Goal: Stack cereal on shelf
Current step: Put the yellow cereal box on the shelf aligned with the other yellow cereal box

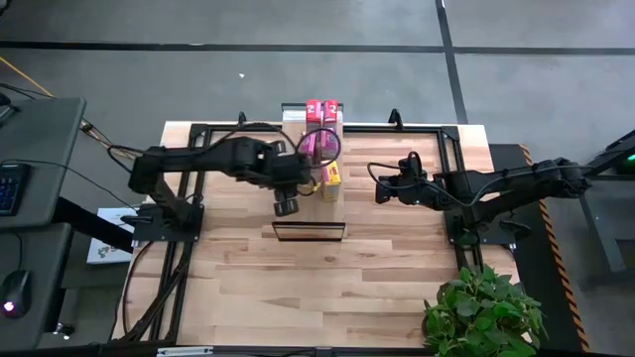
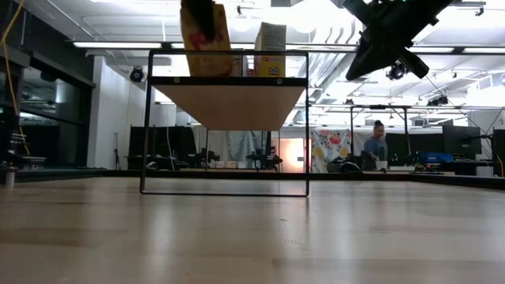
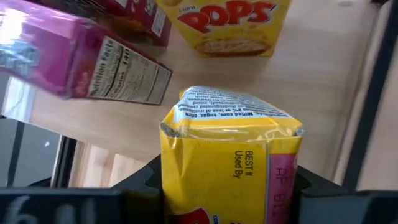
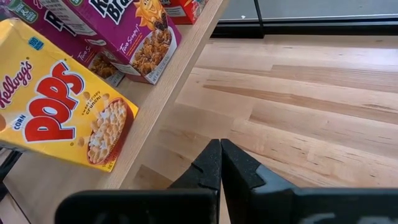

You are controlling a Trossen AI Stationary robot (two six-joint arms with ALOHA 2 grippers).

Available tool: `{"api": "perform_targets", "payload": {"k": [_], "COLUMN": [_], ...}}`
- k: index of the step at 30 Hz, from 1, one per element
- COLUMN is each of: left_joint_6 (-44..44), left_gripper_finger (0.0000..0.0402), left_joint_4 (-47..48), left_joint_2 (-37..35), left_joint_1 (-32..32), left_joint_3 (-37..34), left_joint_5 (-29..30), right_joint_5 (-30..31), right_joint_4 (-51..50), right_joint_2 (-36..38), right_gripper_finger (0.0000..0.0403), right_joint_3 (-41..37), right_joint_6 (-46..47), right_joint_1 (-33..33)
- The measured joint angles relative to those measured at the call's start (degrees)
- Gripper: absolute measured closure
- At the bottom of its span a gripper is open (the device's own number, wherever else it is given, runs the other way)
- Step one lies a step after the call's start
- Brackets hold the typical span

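Plank tabletop [image 1: 298, 278] fills the lower frame, bare in front. At centre the left claw [image 3: 230, 186] grips a yellow box [image 3: 230, 155] by its broad sides, above the shelf [image 1: 325, 188]. Thin, light card that dents easily; the flat sides look safest to pinch. Right of centre the right claw [image 4: 221, 165] hangs pinched closed, empty. Beyond, a Pops box [image 4: 59, 115] and a pink box [image 4: 118, 31] stand on the shelf.

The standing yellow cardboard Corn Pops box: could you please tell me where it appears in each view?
High view: yellow cardboard Corn Pops box, centre.
Low view: probably the right box, upper middle.
Left wrist view: top, beyond the yellow box held in the left gripper.
Right wrist view: left.
Shared landmark: light wood shelf top.
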State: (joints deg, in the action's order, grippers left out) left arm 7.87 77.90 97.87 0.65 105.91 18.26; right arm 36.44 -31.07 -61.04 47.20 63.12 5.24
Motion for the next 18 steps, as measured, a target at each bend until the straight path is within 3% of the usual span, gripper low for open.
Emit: {"api": "perform_targets", "payload": {"k": [11,18], "left_joint_6": [-4.3,-6.0], "left_gripper_finger": [0.0254,0.0221], "left_joint_4": [-1.0,-4.5], "left_joint_2": [2.7,2.7], "left_joint_1": [-1.2,-1.4], "left_joint_3": [0.0,0.0], "left_joint_5": [0.9,1.7], "right_joint_5": [0.0,0.0], "right_joint_4": [0.1,0.0], "right_joint_2": [0.0,0.0], "right_gripper_finger": [0.0403,0.0403], "right_joint_3": [0.0,0.0], "right_joint_6": [0.0,0.0], "right_joint_1": [0.0,0.0]}}
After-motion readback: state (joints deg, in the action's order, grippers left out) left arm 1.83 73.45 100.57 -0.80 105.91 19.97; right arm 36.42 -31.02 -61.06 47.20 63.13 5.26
